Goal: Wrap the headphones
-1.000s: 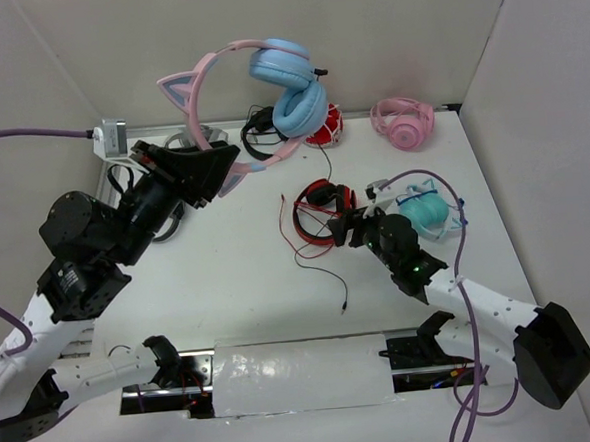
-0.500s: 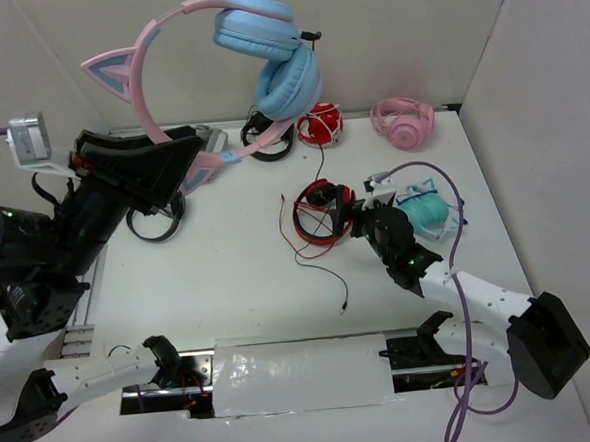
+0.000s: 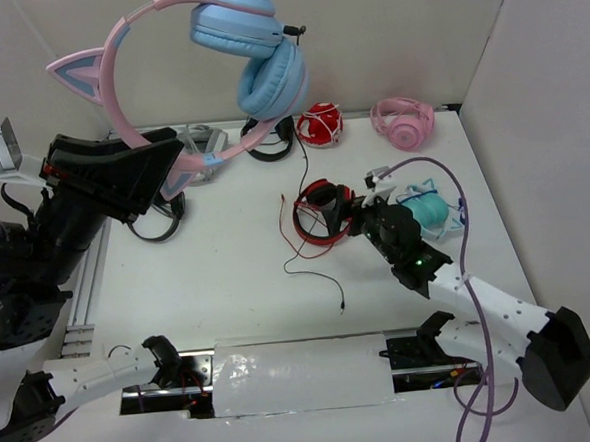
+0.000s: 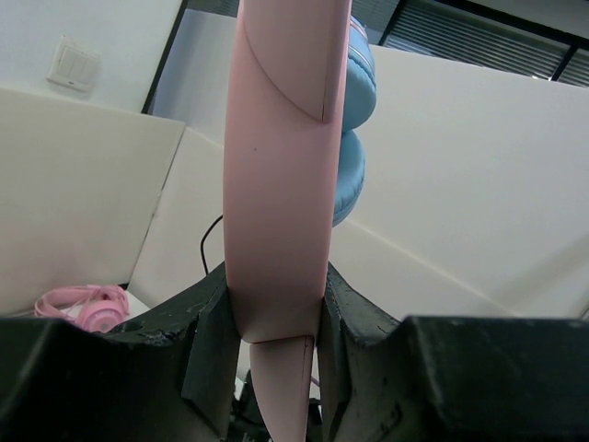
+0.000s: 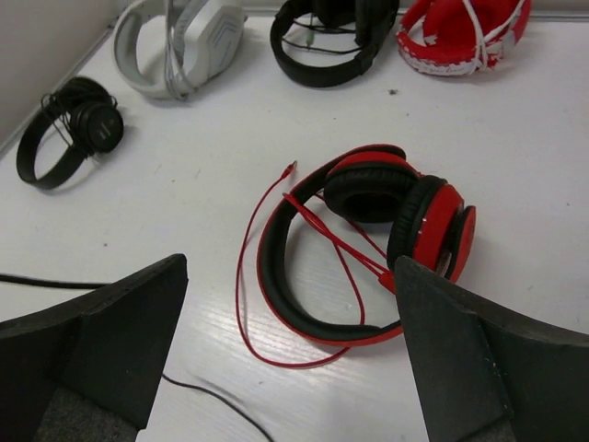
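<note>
Danger is showing first in the top view. The left gripper [image 3: 177, 170] is clamping the pink band of the headphones [image 3: 236, 74] and holding them high above the table [image 3: 231, 315], with the blue cups hanging to the side. Their thin black cable [image 3: 305, 160] is dropping down and trailing on the table just beside the red-and-black headphones [image 3: 320, 214]. The right gripper [image 3: 360, 217] is hovering over that red pair with jaws wide apart, holding nothing. I am judging 2 risks: the trailing cable may be catching on the red pair and dragging it, and the right gripper may be closing on the red cable [image 3: 286, 232] instead of the black 1. No box, tray or other container is showing.

In the left wrist view, the 2 fingers [image 4: 207, 350] are pressing the band from both sides. The hold is narrow, so the cups may be twisting the band in the grip.

In the right wrist view, the open fingers are framing the red pair.
</note>
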### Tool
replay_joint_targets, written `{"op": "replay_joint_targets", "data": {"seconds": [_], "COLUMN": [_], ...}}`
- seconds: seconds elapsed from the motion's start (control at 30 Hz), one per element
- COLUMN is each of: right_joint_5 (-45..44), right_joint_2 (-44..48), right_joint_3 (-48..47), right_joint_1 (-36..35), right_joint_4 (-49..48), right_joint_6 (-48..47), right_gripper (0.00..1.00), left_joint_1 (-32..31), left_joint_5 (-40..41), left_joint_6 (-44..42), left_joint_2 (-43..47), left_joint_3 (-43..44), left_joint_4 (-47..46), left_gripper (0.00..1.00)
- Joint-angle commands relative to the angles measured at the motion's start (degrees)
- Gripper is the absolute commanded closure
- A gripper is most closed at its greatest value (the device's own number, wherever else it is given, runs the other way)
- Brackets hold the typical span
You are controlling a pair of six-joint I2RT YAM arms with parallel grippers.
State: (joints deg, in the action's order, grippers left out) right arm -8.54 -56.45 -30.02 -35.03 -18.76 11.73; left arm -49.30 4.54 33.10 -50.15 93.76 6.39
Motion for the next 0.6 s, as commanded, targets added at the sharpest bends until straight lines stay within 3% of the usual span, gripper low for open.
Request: {"op": "replay_joint_targets", "data": {"seconds": [0.0, 0.1, 0.17, 0.33, 0.57], "right_joint_5": [-9.71, -12.39, -8.11, 2.82, 0.19], "right_joint_2": [5.81, 10.29, 14.93, 19.44, 12.34], "right_joint_3": [-0.21, -0.83, 1.62, 5.76, 4.62], "right_joint_1": [-1.01, -1.27, -2.67, -8.11, -10.50], "right_joint_4": [9.16, 23.65, 24.91, 22.11, 13.07], "right_joint_6": [6.27, 10.94, 12.18, 8.15, 6.55], "right_gripper": [0.00, 0.00, 0.00, 0.00, 0.00], "left_joint_1": [-0.01, -0.01, -0.01, -0.01, -0.01], "left_joint_5": [0.38, 1.17, 1.26, 0.48, -0.93], "left_joint_6": [-0.93, -1.29, -1.46, -0.94, 0.03], "left_joint_2": [2.07, 2.51, 2.69, 2.60, 2.16], "left_joint_3": [1.08, 0.46, -0.32, -0.42, 0.29], "left_joint_4": [-7.36, -7.54, -8.24, -8.50, -7.27], "left_gripper": [1.00, 1.00, 1.00, 1.00, 1.00]}}
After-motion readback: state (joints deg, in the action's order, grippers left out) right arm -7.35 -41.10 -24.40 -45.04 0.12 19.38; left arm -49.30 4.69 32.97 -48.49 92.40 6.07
